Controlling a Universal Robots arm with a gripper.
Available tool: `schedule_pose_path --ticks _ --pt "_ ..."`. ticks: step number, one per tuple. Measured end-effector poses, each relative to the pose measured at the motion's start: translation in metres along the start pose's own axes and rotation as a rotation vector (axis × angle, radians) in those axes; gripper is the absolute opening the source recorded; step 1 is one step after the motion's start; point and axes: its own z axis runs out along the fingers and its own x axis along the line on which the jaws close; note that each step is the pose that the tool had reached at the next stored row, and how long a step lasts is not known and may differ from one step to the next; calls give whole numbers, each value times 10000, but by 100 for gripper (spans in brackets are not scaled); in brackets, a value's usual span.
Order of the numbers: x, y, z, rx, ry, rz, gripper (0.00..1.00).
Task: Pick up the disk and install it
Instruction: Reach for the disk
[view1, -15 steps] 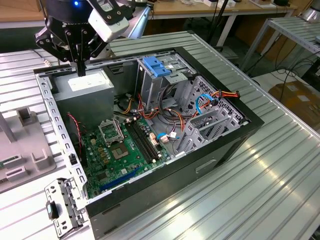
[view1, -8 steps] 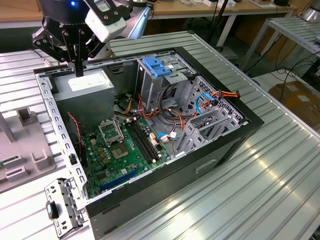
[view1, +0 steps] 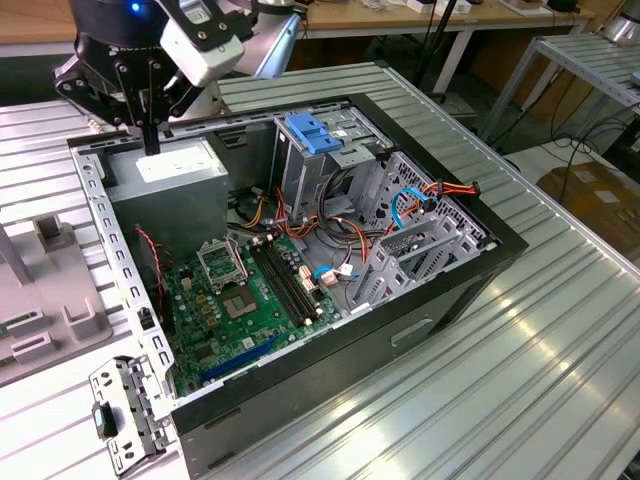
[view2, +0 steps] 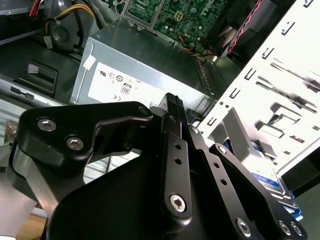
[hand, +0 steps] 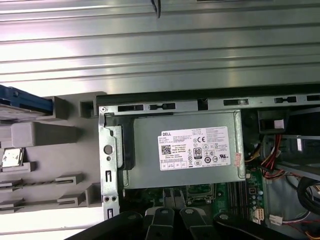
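My gripper hangs fingers-down above the grey power box, in the corner of the open computer case; in the second wrist view its fingers are pressed together with nothing between them, so I read it as clenched and empty; the tips hover just above the box's white sticker, and I cannot tell whether they touch it.

The disk is outside the case, resting in a grey plastic holder on the ribbed metal table; in the first wrist view I see its blue side rail sticking out of the holder, just beyond the case's perforated rear wall; in the second wrist view its white label shows under a grey post of the holder. The gripper is therefore near the disk but apart from it, with the case wall between them.

By count: one gripper; one disk; one holder; one case; one power box; one green circuit board on the case floor; one blue latch on top of the tall metal cage.
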Motion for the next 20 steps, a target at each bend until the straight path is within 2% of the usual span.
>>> schedule_pose_path --ticks 20 --pt "142 -11 -3 -1 -1 0 11"
